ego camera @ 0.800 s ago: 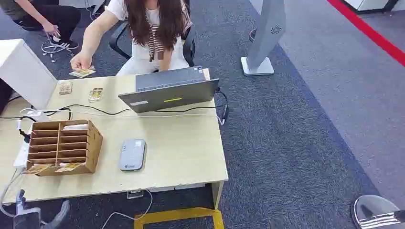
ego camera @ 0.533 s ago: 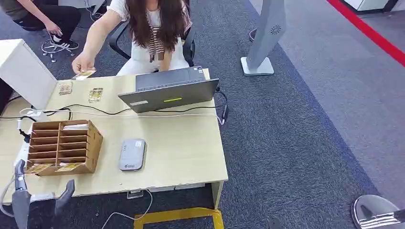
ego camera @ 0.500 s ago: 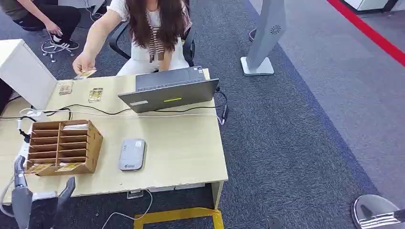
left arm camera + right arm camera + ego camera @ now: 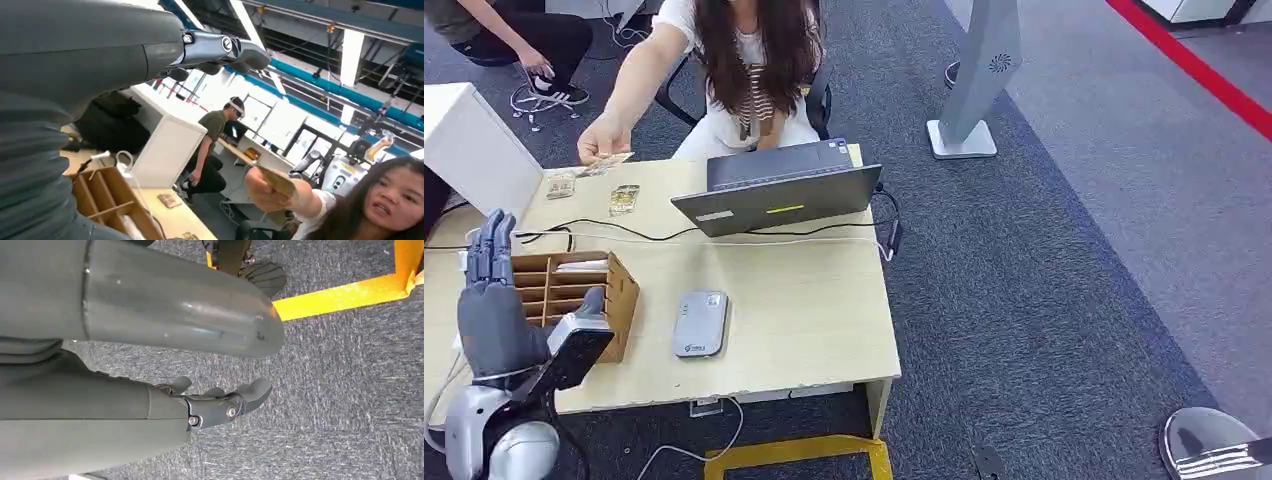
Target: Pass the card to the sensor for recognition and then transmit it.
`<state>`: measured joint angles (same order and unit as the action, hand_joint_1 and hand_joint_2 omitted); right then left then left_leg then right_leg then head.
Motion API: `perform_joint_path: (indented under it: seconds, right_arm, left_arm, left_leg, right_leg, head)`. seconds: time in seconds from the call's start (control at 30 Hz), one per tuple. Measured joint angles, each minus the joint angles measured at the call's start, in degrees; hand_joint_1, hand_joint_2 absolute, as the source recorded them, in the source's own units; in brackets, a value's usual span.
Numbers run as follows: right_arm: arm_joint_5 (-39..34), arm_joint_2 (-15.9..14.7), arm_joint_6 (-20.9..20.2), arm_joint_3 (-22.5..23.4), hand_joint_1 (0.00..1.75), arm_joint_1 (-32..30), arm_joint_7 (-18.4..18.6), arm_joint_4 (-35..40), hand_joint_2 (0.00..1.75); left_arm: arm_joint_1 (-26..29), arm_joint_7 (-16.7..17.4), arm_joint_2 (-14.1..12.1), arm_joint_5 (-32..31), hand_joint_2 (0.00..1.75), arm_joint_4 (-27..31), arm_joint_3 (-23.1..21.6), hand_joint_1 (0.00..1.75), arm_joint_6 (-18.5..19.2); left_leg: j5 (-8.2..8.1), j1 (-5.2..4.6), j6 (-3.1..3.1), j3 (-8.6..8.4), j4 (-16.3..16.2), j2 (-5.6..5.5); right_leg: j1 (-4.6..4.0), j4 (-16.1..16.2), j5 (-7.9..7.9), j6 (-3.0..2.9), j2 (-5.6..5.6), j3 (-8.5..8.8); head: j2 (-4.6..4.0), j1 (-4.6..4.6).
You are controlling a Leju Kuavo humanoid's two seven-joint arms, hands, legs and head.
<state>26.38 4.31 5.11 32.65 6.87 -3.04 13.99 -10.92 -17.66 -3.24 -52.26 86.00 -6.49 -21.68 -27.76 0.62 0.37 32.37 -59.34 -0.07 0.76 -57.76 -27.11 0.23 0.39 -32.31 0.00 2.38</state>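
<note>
Card ahead of the left hand
The card (image 4: 605,159), in a person's hand (image 4: 600,135), lies beyond the left hand (image 4: 494,310), fingers (image 4: 490,245) spread, empty.

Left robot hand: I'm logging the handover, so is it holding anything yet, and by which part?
Nothing. The left robot hand is raised with its fingers apart; the card is pinched by one end in the person's hand.

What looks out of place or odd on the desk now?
Little stands out. Two cards lie loose on the desk instead of in the wooden rack. Cables trail across the top. Nothing is spilled or damaged.
</note>
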Motion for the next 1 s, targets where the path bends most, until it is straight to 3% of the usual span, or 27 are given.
perform_joint_path:
  seconds: [0.57,1.0]
  right_arm:
    - [5.9,0.48,-0.9,-0.11,0.0,2.79,3.65,-0.7,0.0]
    - [9.59,0.7,-1.11,-0.61,0.0,3.83,5.46,-1.05,0.0]
  left_arm:
    - [-23.59,10.8,-2.38,-15.32,1.75,-15.59,-9.29,0.0,8.63]
    - [-31.3,15.84,-3.3,-21.24,1.75,-23.8,-12.7,0.0,12.28]
  left_leg:
    - [0.08,0.0,-0.03,0.05,-0.04,-0.02]
    - [0.19,0.02,-0.04,0.21,-0.05,-0.03]
  right_leg:
    - [0.0,-0.05,0.13,0.05,0.02,-0.03]
    - [-0.01,-0.07,0.19,0.03,0.01,-0.19]
  head:
    - [0.0,0.0]
    - [0.0,0.0]
